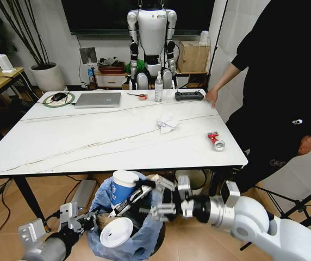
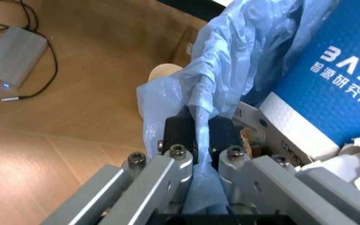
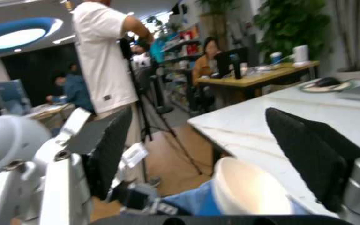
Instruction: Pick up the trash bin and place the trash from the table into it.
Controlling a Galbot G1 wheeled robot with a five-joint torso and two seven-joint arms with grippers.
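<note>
Left gripper pinches the trash bin rim below the table near edge, right gripper spread over binned blue cup; tissue and can remain.

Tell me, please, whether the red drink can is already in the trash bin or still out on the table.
Still out: the red drink can lies tipped on the table near its right edge, while the trash bin sits below the front edge.

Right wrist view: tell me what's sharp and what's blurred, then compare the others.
Right wrist view: the near fingers and blue cup are soft; left wrist view: the bag is sharp; head view: glossy table, little glare.
</note>
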